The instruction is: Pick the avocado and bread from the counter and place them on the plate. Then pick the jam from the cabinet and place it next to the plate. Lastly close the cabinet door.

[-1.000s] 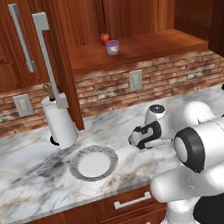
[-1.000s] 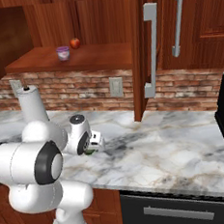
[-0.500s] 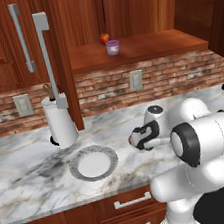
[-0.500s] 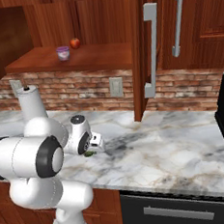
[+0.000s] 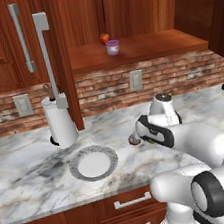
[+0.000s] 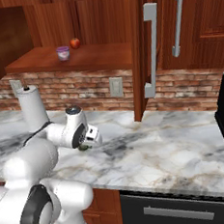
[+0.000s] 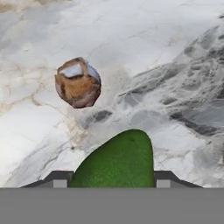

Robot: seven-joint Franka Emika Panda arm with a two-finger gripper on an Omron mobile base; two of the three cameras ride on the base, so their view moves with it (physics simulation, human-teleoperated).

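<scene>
Avocado [image 7: 118, 162] sits clenched in the end effector [image 7: 112, 179], lifted a little off the surface [image 7: 166, 52]; bread [image 7: 78, 82] lies just beyond, plate [image 5: 93, 163] waits bare to the left.

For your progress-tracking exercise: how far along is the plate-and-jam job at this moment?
Done: nothing; the plate is bare. In hand: the gripper is shut on the avocado. Left: the bread lies on the counter, the jam sits in the cabinet, and the cabinet door stands open.
</scene>
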